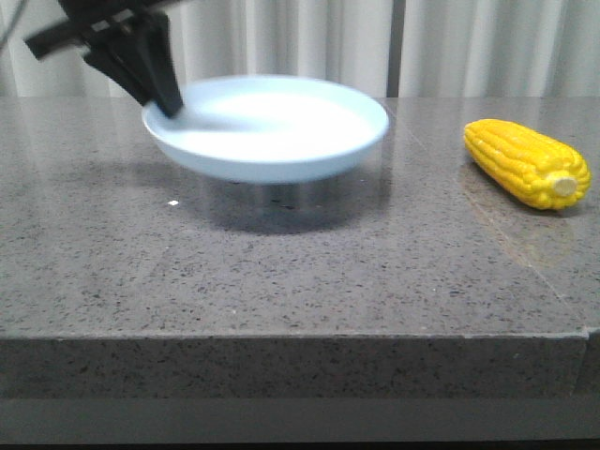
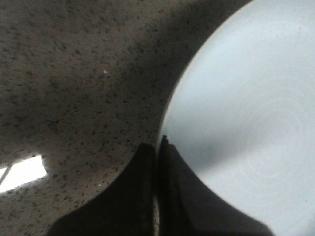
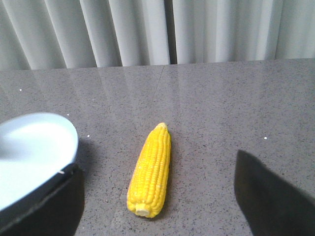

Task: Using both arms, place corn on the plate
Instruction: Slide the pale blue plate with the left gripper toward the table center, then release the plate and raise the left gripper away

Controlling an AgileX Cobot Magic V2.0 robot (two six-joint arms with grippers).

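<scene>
A speckled grey stone table (image 1: 281,272) stretches before pale pleated curtains (image 1: 309,42), its polished top catching faint reflections. From about ten o'clock in the front view, the robot's left gripper (image 1: 171,106) slants down and inward, its dark fingers pinched together on the near-left rim of the plate (image 1: 272,131). The left wrist view shows the two fingers (image 2: 170,182) pressed almost flush, with the plate's edge caught between them. The plate, round, shallow and pale blue-white with a low raised rim, hangs tilted above the table, its left side a little higher, and casts a soft dark shadow on the stone directly beneath it. Its outline looks slightly blurred.

The corn (image 1: 527,161) lies on the table at about three o'clock from the plate, well apart from it. The cob is bright glossy yellow with neat rows of kernels, its pale cut stub end turned toward the table's front-right and its tapered tip pointing back toward the curtains.

The right gripper (image 3: 157,196) appears only in its own wrist view, where two dark fingers stand wide apart at the frame's lower corners, gripping nothing. The corn lies on the stone between and beyond them, touched by neither, and the plate's rim shows beside one finger.
</scene>
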